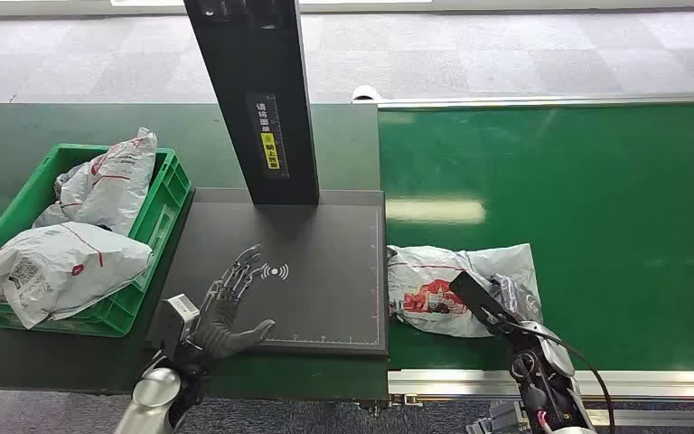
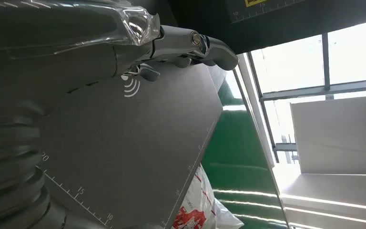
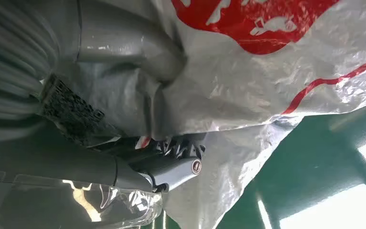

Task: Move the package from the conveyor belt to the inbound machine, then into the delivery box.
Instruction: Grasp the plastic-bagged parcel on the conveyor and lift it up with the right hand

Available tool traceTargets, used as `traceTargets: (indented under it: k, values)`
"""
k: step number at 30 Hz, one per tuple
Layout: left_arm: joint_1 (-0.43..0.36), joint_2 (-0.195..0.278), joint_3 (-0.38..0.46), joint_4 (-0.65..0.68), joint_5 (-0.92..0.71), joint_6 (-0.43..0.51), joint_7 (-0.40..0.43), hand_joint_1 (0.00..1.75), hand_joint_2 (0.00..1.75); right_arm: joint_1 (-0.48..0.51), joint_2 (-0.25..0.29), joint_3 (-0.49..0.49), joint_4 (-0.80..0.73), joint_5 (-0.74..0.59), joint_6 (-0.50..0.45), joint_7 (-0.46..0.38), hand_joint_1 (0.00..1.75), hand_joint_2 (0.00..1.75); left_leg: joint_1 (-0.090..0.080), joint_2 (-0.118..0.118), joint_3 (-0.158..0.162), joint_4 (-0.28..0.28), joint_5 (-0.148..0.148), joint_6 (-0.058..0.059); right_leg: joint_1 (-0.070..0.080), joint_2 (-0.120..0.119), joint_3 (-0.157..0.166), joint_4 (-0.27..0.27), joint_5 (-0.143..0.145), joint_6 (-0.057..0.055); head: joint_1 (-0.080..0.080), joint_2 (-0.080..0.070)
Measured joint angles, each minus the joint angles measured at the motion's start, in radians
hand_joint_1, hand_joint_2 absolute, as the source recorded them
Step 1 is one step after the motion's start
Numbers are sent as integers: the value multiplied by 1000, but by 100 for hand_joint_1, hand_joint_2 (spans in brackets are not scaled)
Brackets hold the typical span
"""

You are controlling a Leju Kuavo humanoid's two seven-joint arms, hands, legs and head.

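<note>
Right hand (image 1: 497,303) gripped the package (image 1: 434,291), a soft, crinkly, likely light, slippery bag I'd grab by bunched film; left hand (image 1: 233,303) stayed out, fingers spread.

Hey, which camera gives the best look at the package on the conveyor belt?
The head view: the whole package lies on the belt under the right hand. The right wrist view has crumpled plastic up close, the left wrist view just a corner.

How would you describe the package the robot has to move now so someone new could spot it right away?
Find the bright green conveyor belt right of the dark scanner plate. The package lies at the belt's near left edge, the right hand on it. Unlike the bags in the green crate, it lies alone on the belt.
</note>
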Motion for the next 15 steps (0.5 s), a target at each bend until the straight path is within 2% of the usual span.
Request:
traceTargets:
  k: [15]
  values:
    - [0,-3,1,0,-14,31,-6,0,175,31,14,-9,-77,-21,-67,-78,175,175,0,0,0,0,0,0,0,0,0,0,0,0,0,0]
